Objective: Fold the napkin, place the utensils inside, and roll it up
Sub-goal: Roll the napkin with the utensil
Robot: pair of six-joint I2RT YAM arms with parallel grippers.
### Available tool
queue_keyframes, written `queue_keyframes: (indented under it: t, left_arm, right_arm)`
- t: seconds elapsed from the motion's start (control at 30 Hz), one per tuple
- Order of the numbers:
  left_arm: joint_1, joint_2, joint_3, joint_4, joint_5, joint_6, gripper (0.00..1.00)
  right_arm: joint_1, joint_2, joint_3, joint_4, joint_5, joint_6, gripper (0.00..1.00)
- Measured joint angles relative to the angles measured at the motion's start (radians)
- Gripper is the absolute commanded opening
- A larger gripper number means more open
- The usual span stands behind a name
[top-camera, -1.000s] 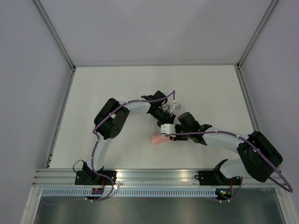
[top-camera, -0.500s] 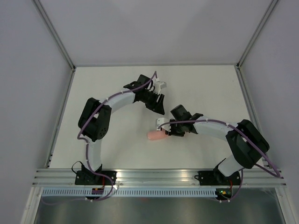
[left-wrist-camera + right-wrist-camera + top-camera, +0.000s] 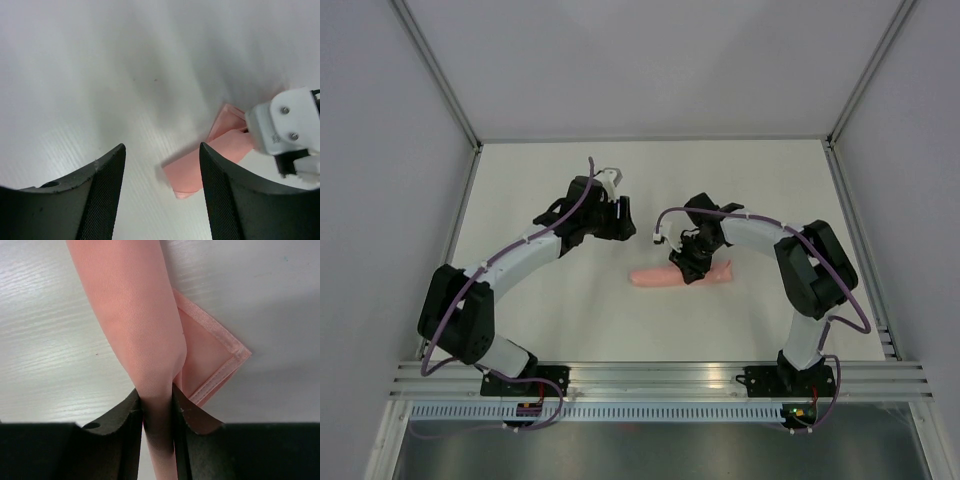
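Observation:
The napkin [image 3: 665, 276] is a slim salmon-pink roll lying on the white table, left to right, in the top view. My right gripper [image 3: 694, 268] is shut on the roll [image 3: 135, 325] near its right half; both jaws press its sides, and a loose hemmed corner [image 3: 220, 365] sticks out beside them. My left gripper [image 3: 623, 218] hangs open above the table, up and to the left of the roll, with nothing between its fingers [image 3: 220, 190]. From the left wrist I see the roll's left end [image 3: 192, 172]. No utensils show; whether any lie inside the roll cannot be told.
The white table [image 3: 540, 190] is bounded by metal rails at the left, right and back, and by the aluminium base rail [image 3: 650, 378] at the near edge. The right gripper's white wrist housing [image 3: 287, 130] shows at the right of the left wrist view.
The left arm swung away left and back from the napkin, its jaws widening. The right gripper stayed in place over the roll and closed on it, and more of the roll shows.

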Motion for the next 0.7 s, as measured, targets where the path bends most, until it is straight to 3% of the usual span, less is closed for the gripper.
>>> queue_keyframes:
  t: [0.37, 0.7]
  left_arm:
    - [-0.031, -0.210, -0.319, 0.124, -0.140, -0.141, 0.65]
    - [-0.220, -0.273, -0.543, 0.300, -0.275, -0.370, 0.66]
  right_arm:
    - [-0.072, 0.200, 0.196, -0.185, -0.238, 0.119, 0.32]
    - [-0.091, 0.272, 0.227, -0.188, -0.351, 0.336, 0.32]
